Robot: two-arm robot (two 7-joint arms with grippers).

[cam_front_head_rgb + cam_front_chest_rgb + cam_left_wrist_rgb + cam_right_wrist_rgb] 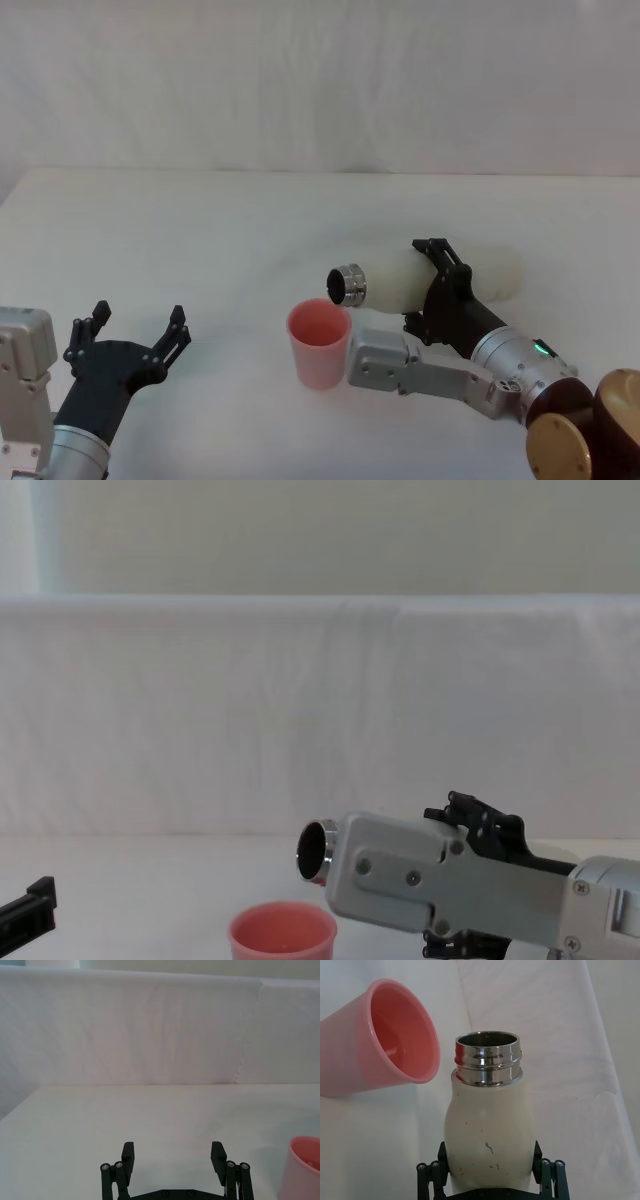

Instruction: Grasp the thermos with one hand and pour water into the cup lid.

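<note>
The cream-white thermos (395,281) is tipped on its side above the table. Its open steel neck (349,285) points left, just over the far rim of the pink cup lid (319,343). My right gripper (426,286) is shut on the thermos around its middle. In the right wrist view the thermos (489,1125) sits between the black fingers (547,1172), and the cup lid (395,1045) stands close beside the neck. From the chest, the neck (317,852) hangs above the cup lid (282,932). My left gripper (135,325) rests open at the near left, holding nothing.
The white table (200,230) spreads wide around the cup lid, and a white cloth backdrop (320,90) closes off the far edge. From the left wrist, the left gripper (172,1155) faces bare table, with the cup lid (302,1167) off to one side.
</note>
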